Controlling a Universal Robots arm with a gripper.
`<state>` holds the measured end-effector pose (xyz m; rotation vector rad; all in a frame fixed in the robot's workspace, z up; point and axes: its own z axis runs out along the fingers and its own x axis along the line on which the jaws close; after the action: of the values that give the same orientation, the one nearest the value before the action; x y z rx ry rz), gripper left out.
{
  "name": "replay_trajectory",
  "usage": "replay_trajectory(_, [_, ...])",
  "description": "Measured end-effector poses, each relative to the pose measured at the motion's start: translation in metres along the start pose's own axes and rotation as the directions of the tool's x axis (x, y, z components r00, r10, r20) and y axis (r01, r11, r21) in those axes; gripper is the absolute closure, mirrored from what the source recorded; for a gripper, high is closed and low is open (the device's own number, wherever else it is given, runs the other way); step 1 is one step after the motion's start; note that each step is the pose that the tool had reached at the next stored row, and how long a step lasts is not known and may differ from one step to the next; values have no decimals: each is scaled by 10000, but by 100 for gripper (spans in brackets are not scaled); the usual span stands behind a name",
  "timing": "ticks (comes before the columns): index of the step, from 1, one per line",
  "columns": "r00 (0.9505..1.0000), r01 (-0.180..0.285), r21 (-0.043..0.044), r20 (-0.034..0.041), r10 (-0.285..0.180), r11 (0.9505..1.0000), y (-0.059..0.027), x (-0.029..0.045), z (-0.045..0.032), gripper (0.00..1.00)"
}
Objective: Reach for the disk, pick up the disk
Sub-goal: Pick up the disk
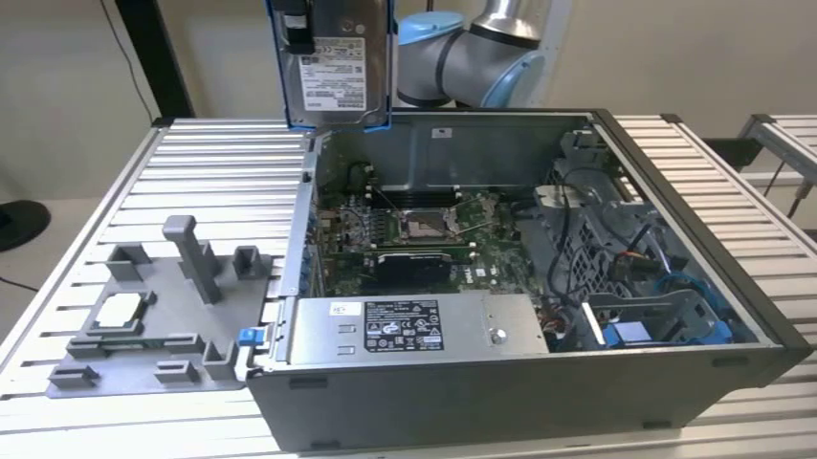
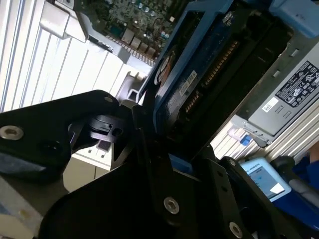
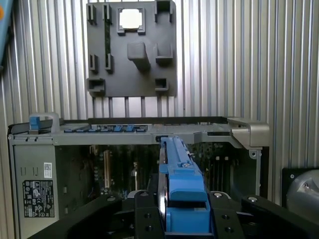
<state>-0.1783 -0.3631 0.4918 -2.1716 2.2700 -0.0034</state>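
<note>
Overhead, the disk [image 1: 335,67] was held upright above the open computer case [image 1: 511,402], clamped edgewise by the gripper [image 3: 182,214].

**First speaker:** How is the scene lit?

**Second speaker:** In the exterior view, brightly and evenly. Soft light from above makes the ribbed metal table [image 1: 205,163] shine pale, with mild glare along its slats. Shadows are faint. The inside of the open computer case [image 1: 511,402] is dimmer, with shaded corners.

**First speaker:** And the wrist views?

**Second speaker:** In the second wrist view the black claw [image 2: 169,139] sits very close, dark and blurred, nearly a silhouette. The disk [image 2: 174,99] it grips lies in shadow, while the table behind is washed out to white. In the first wrist view the slats gleam in bright stripes and the case interior is dark.
</note>
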Motion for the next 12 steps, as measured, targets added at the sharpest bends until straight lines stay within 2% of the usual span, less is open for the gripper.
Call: replay_trajectory(12, [10000,1,0,-5,-1,10000,-94,-4,1,100])
